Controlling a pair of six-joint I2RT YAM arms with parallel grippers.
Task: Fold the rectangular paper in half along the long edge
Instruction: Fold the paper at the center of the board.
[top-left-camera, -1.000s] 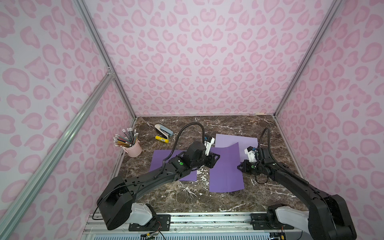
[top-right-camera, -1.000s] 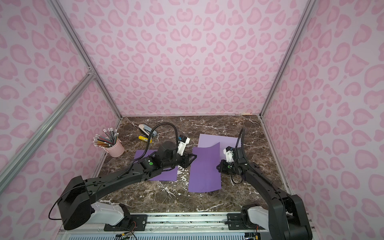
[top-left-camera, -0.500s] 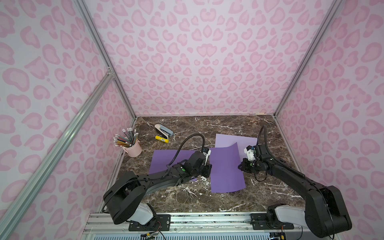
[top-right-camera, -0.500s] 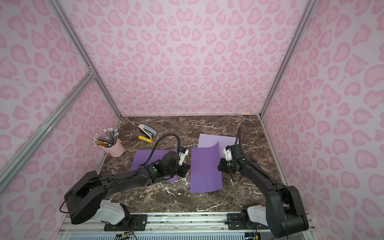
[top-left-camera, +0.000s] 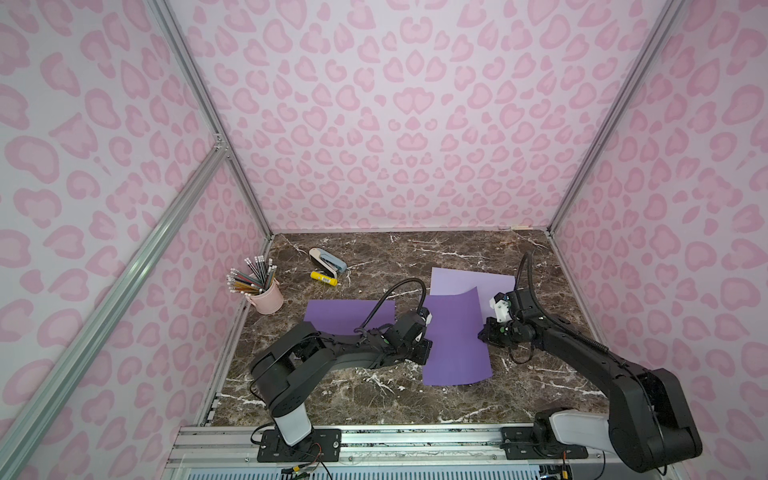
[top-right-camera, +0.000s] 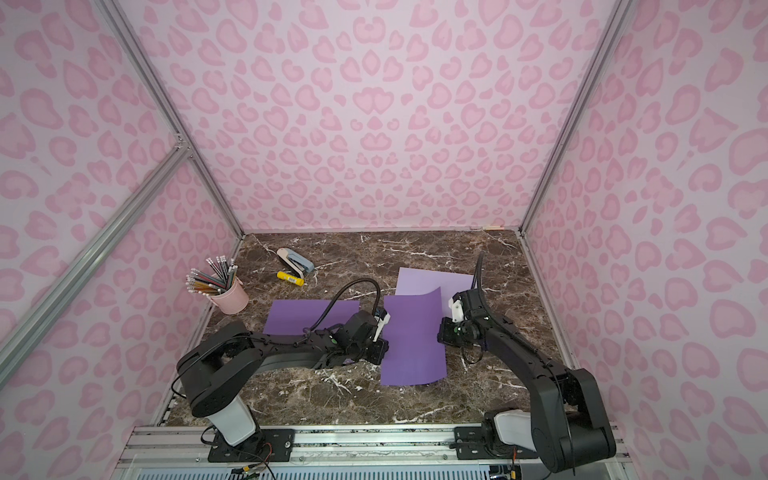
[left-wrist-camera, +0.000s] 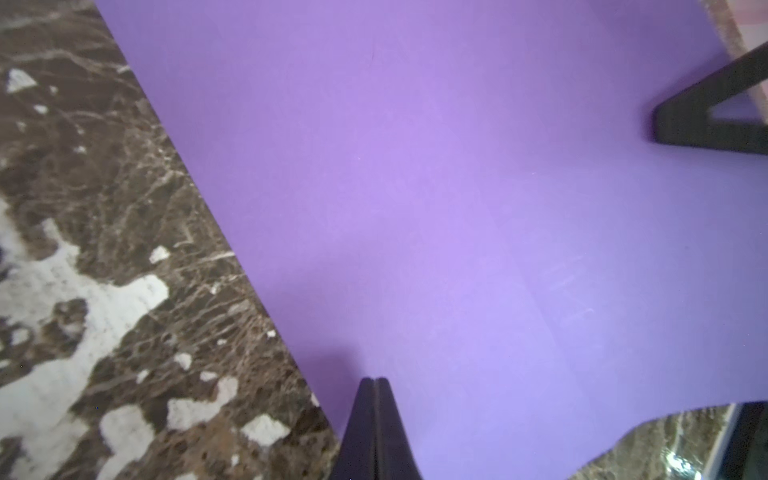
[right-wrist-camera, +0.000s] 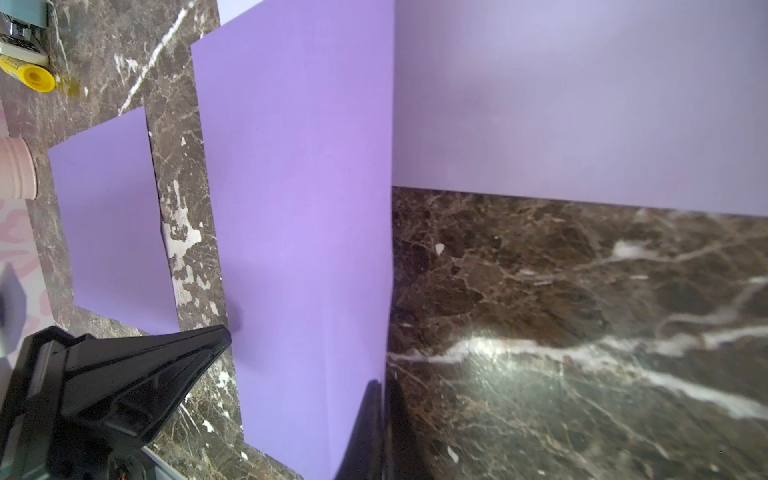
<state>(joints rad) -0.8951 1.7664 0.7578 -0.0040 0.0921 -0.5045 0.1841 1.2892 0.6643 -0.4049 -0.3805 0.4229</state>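
The purple rectangular paper (top-left-camera: 455, 336) (top-right-camera: 411, 338) lies mid-table, long side running front to back, its far right corner curled up. My right gripper (top-left-camera: 484, 332) (right-wrist-camera: 382, 386) is shut on the paper's right long edge, and the edge runs in between the two fingers. At the left long edge my left gripper (top-left-camera: 424, 356) (left-wrist-camera: 375, 380) is shut with nothing between its fingers. Its tips sit just inside that edge of the paper (left-wrist-camera: 457, 208). In the right wrist view the left gripper's black fingers (right-wrist-camera: 166, 357) touch the far side of the paper (right-wrist-camera: 299, 208).
A paler lavender sheet (top-left-camera: 469, 280) lies behind the paper and partly under it. Another purple sheet (top-left-camera: 349, 313) lies to the left under the left arm. A pink pencil cup (top-left-camera: 268, 297), a stapler (top-left-camera: 328, 259) and a yellow glue stick (top-left-camera: 324, 279) sit at the back left.
My left arm has come down and forward from above the sheets, and its gripper has shut at the paper's left edge. The right gripper has kept its hold and barely moved.
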